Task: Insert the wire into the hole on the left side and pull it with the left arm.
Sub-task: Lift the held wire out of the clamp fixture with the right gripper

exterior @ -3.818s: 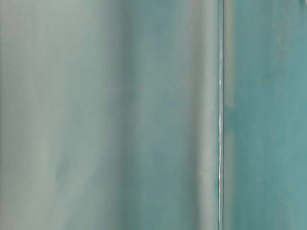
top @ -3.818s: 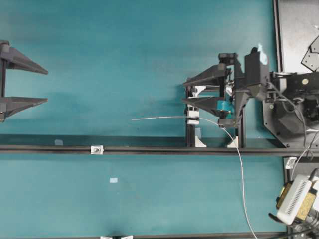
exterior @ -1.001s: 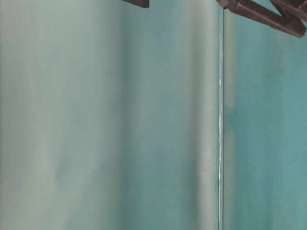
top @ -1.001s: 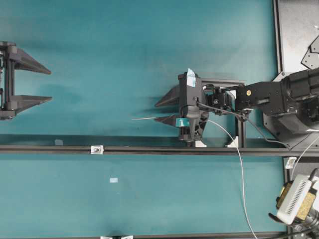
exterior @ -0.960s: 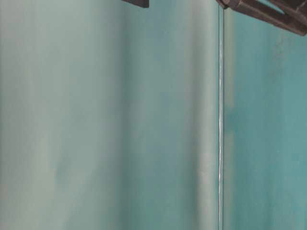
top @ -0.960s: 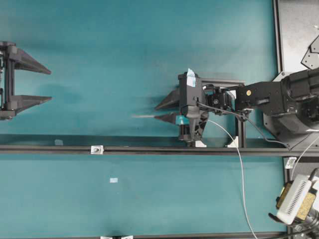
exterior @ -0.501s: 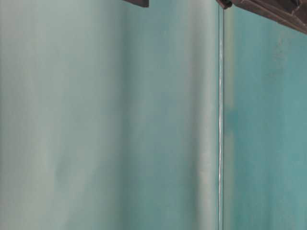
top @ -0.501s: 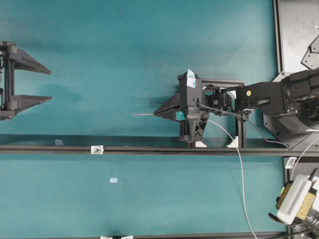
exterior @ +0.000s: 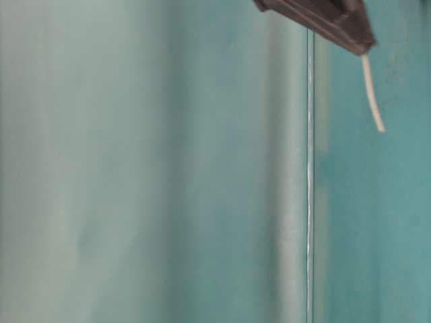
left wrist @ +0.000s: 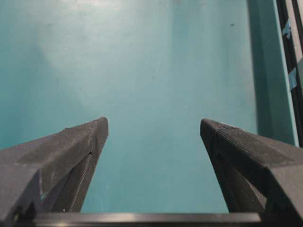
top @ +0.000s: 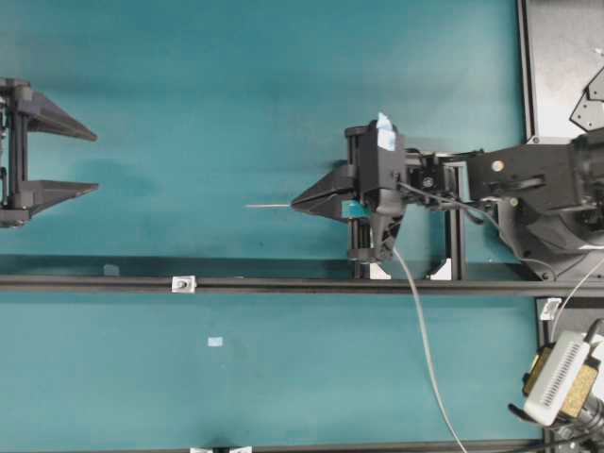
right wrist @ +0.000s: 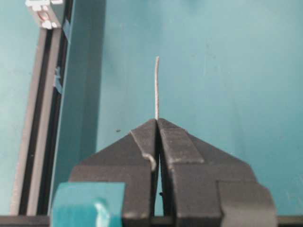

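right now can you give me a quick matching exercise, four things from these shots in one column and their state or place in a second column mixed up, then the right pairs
Things:
1. left gripper
2. right gripper
3. wire
4. white bracket with the hole

States or places:
A. sits on the black rail
B. jaws wide open, nothing between them
C. free end sticks out past closed fingertips
D. shut on the wire

Pairs: 1-B, 2-D, 3-C, 4-A
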Available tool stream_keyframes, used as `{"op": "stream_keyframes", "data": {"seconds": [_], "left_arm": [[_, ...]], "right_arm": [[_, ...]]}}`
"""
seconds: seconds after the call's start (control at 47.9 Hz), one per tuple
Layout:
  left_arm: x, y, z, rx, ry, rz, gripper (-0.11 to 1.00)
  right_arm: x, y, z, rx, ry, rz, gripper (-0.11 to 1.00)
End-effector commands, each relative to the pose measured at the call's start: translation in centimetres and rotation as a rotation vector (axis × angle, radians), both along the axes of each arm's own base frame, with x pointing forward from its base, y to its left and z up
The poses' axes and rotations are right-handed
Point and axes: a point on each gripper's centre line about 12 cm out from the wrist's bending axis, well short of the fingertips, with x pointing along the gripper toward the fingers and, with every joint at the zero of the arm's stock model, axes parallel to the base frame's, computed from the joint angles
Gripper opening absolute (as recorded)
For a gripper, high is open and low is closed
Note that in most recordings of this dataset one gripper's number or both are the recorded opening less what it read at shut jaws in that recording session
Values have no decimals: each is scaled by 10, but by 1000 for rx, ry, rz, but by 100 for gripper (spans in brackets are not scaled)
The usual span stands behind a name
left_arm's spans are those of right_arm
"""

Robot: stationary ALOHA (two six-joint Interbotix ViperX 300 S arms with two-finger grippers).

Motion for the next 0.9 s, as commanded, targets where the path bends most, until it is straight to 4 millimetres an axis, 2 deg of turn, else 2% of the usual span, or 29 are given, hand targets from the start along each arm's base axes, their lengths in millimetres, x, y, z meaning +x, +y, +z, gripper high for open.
{"op": "stream_keyframes", "data": {"seconds": [0.0,0.23,0.563,0.876], "left_arm": [[7,2,11,0,-40,6,63],[13,2,17,1,-55,5,63],[13,0,15,-60,-55,25,64],[14,-16,12,-75,-83,-31,64]], "right_arm": [[2,-1,21,-1,-48,-1,0],[-5,-1,39,3,-94,-2,0],[-12,1,34,29,-129,-11,0],[-19,18,31,103,-184,19,0]]}}
